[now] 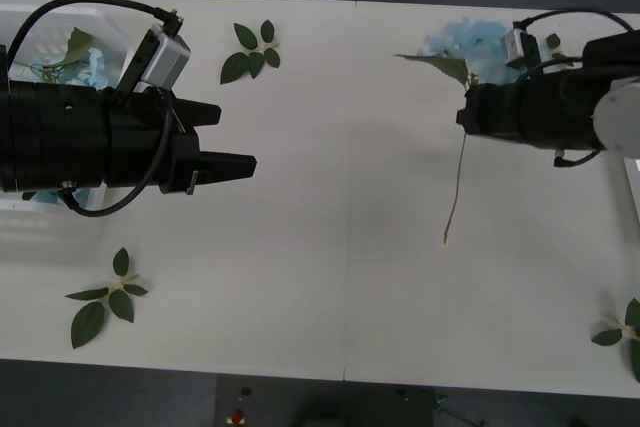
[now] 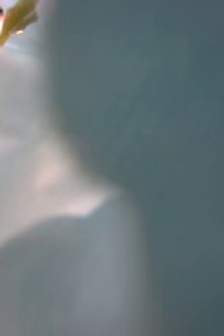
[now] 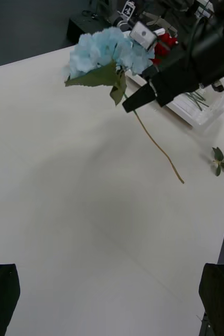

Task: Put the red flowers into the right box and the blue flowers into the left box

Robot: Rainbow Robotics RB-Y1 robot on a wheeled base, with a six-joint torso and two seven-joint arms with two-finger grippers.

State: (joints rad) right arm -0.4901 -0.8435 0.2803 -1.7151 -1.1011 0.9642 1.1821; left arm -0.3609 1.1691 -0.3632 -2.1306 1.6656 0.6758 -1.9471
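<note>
- Left pincer [image 1: 232, 139], jaws released and empty, hovers over bare worktop [image 1: 330, 297]; behind it the left box [image 1: 50, 22] holds blue flowers [image 1: 92, 67].
- Right pincer [image 3: 134, 101] grips a blue flower [image 3: 109, 48] by its stem, bloom lifted beyond the pincer, stem tip trailing to the worktop.
- Behind that pincer, red flowers [image 3: 166, 42] sit in the right box [image 3: 203, 116].
- Judged near finished: this bloom has to cross the open middle, free of obstacles; leaf sprigs [image 1: 105, 299] lie near the edges.
</note>
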